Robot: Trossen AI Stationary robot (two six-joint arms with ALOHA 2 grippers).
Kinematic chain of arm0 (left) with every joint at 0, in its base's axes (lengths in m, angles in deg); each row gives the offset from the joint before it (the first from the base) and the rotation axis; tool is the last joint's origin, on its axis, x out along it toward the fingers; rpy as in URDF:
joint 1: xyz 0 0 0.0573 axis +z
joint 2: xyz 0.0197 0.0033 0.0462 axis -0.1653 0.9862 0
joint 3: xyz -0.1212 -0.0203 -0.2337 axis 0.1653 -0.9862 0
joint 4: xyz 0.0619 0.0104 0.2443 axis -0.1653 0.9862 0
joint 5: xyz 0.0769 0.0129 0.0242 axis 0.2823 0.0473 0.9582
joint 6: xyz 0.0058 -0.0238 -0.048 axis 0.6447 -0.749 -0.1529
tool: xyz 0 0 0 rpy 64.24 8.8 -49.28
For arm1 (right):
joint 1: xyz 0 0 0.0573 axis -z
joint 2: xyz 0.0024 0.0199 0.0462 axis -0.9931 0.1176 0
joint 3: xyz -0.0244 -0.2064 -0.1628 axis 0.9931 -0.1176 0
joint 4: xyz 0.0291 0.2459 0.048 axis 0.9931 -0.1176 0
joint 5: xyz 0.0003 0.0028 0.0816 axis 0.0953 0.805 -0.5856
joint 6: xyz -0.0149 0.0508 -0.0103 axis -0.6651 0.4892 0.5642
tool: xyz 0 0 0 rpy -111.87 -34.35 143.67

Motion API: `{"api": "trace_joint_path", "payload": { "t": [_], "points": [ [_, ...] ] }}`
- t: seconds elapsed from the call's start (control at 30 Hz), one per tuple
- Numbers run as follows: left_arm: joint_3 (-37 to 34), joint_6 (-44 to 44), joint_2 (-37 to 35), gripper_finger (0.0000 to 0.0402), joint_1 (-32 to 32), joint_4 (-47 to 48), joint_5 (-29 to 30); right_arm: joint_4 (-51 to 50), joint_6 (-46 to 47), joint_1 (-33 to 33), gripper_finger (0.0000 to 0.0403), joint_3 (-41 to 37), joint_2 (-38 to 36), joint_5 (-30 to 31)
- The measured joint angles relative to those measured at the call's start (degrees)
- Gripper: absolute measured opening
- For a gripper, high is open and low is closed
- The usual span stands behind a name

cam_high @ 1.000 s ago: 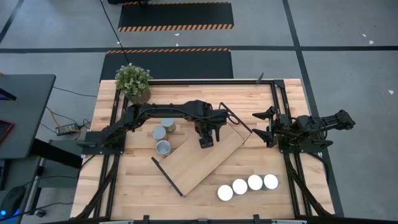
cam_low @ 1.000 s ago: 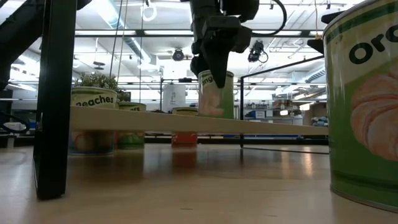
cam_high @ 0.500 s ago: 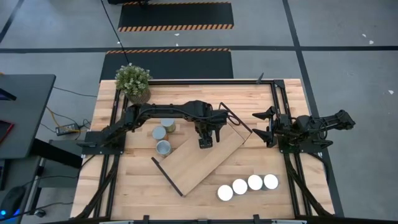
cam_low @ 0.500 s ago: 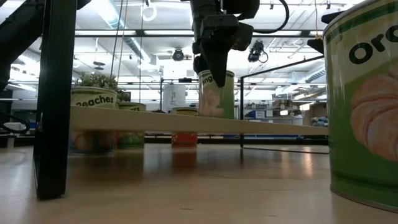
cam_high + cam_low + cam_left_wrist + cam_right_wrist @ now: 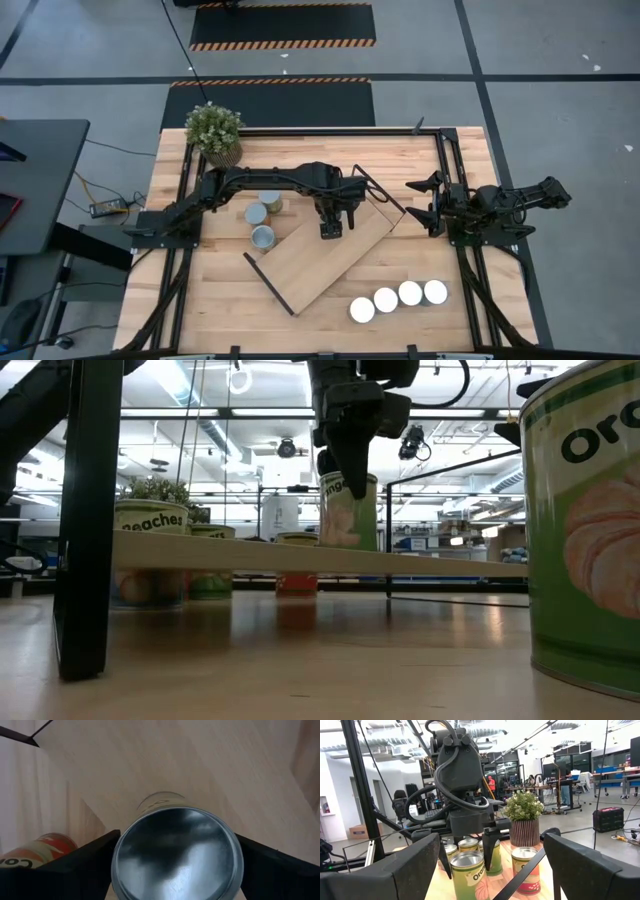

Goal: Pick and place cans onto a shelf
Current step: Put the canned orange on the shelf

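Silvery-topped can [image 5: 176,852] upright on shelf [image 5: 330,256], left hand [image 5: 331,229] loosely straddling it, fingers parted

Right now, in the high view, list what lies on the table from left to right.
Potted plant → three cans → shelf with the left gripper above it → row of four cans → right gripper.

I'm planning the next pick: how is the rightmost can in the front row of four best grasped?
Grip the can by its round side wall, coming straight down from above. It stands upright with its flat top up. Put the fingers front and back, because its neighbour sits close on its left. The right tool waits nearest, its jaws open.
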Motion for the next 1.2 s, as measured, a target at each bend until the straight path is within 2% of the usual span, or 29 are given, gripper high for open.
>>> {"api": "trace_joint_path", "payload": {
  "t": [0.17,0.3,0.53,0.97,1.2],
  "points": [
    [0.00,1.36,-0.02,0.0361,-0.01,0.30,0.02,-0.01,0.00,0.01,0.0366,0.00,0.00,0.00],
    [0.00,2.04,-0.02,0.0395,-0.01,0.25,3.30,-0.01,-0.01,0.01,0.0366,0.00,0.00,0.01],
    [0.00,1.64,-0.02,0.0399,-0.01,-0.04,6.08,-0.01,-0.01,0.01,0.0366,0.00,0.00,0.01],
    [0.00,4.72,-0.03,0.0398,0.10,-3.17,5.71,-0.02,-0.01,0.01,0.0366,0.00,0.00,0.00],
    [0.00,1.63,-0.04,0.0398,0.10,-3.80,5.33,-0.02,-0.01,0.01,0.0366,0.00,0.00,0.00]
  ]
}}
